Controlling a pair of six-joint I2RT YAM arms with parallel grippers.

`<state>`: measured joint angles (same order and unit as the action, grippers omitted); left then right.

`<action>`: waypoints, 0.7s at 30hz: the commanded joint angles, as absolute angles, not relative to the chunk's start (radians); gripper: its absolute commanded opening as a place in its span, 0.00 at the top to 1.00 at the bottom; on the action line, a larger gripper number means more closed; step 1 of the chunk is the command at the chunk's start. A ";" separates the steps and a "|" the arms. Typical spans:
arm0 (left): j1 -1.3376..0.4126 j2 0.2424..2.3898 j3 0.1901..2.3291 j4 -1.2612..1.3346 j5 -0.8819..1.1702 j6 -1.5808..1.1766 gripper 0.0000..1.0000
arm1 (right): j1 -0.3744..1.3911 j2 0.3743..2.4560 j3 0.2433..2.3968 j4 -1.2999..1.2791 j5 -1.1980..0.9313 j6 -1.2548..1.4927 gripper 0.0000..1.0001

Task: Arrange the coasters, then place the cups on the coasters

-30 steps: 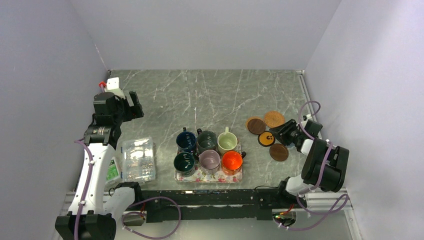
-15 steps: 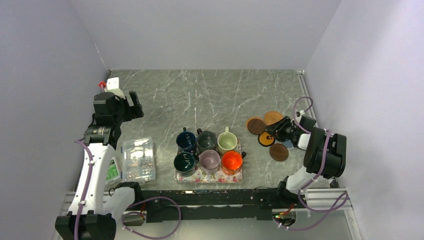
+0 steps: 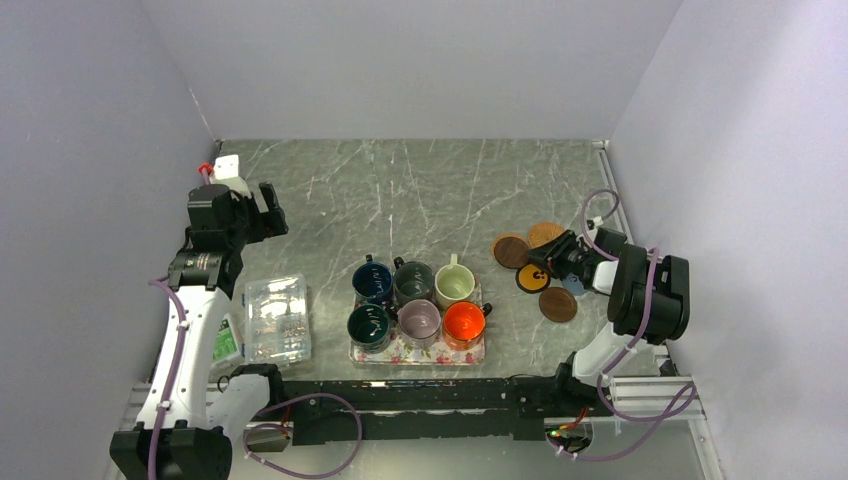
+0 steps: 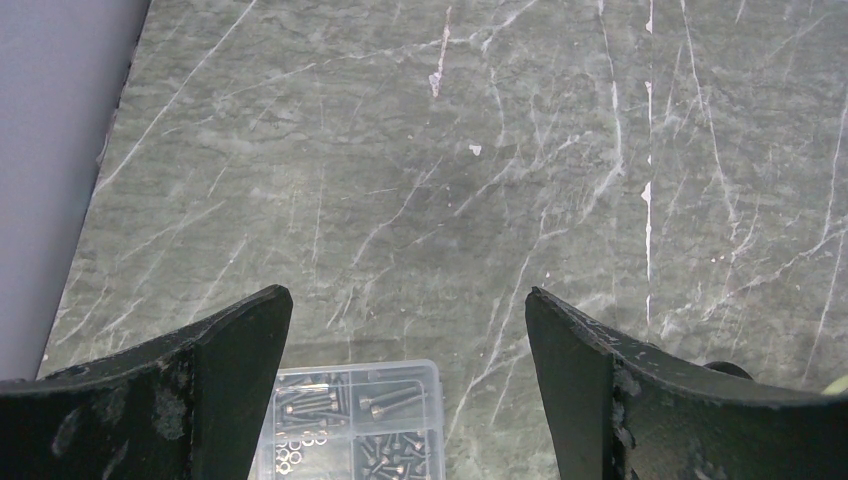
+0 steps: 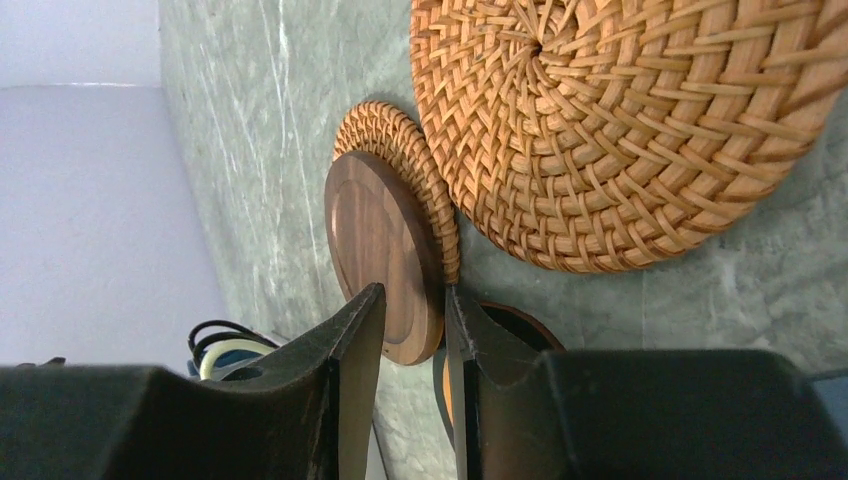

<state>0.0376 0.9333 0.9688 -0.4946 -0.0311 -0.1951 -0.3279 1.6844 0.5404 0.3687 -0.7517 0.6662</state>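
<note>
Right tool (image 5: 412, 297), narrowed, straddles the rim of a smooth dark brown wooden coaster (image 5: 378, 245); firm grip unclear.

Sitting in two rows on a tray (image 3: 415, 355) near the table's (image 3: 420, 190) front: six cups (image 3: 420, 300). Lying right of it, coasters (image 3: 530, 262); left, a box (image 3: 277, 320).

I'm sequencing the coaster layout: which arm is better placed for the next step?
Right. The right gripper is closing on the dark brown coaster's edge, among the other coasters; the left gripper hangs open over bare table by the clear box, far away.
</note>
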 commanded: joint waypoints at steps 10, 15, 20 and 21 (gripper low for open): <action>0.035 0.934 0.969 -0.466 -0.034 -0.178 0.06 | -0.287 1.730 0.571 0.435 -0.750 0.684 0.82; 0.035 0.933 0.969 -0.466 -0.035 -0.178 0.06 | -0.272 1.721 0.579 0.429 -0.744 0.685 0.96; 0.035 0.933 0.969 -0.467 -0.035 -0.178 0.06 | -0.246 1.691 0.590 0.413 -0.718 0.692 1.00; 0.034 0.933 0.969 -0.467 -0.035 -0.178 0.06 | -0.240 1.683 0.593 0.413 -0.711 0.696 1.00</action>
